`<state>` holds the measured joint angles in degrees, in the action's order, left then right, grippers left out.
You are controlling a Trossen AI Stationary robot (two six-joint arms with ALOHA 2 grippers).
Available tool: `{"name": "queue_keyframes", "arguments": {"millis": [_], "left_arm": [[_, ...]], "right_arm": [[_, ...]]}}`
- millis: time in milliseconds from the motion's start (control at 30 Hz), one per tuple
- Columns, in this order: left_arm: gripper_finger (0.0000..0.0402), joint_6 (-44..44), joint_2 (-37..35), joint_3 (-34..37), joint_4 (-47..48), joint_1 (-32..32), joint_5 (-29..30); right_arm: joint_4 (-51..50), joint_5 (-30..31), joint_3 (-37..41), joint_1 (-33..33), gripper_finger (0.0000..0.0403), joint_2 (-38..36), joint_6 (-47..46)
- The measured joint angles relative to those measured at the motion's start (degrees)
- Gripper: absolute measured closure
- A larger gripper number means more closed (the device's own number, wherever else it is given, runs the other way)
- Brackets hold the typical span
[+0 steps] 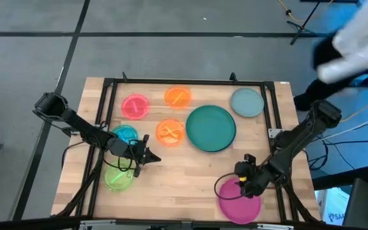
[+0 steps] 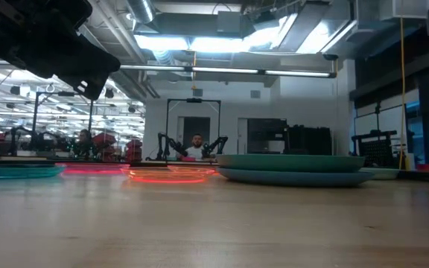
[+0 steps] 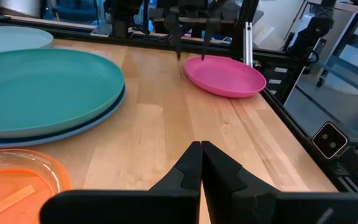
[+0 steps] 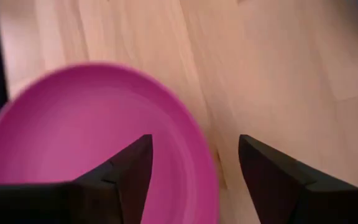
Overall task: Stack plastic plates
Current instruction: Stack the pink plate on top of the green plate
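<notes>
A large dark green plate (image 1: 211, 128) lies flat mid-surface, stacked on a blue plate (image 3: 98, 121) whose rim shows beneath it. A grey-green plate (image 1: 246, 102) sits just beside them. A magenta plate (image 1: 240, 201) lies near the front edge. Small translucent plates lie apart: pink (image 1: 135, 106), two orange (image 1: 177, 97) (image 1: 170, 131), teal (image 1: 125, 135), lime (image 1: 118, 177).
</notes>
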<state>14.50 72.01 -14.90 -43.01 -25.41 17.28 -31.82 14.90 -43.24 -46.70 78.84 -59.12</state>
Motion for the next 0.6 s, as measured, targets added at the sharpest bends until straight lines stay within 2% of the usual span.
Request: {"name": "queue_keyframes", "arguments": {"millis": [333, 600], "left_arm": [[0.0401, 0.0, 0.0, 0.0, 0.0, 0.0, 0.0], [0.0401, 0.0, 0.0, 0.0, 0.1, 0.0, 0.0]], "right_arm": [[-1.0, -1.5, 0.0, 0.2, 0.0215, 5.3, 3.4], [-1.0, -3.9, 0.0, 0.2, 0.0269, 8.0, 4.3]]}}
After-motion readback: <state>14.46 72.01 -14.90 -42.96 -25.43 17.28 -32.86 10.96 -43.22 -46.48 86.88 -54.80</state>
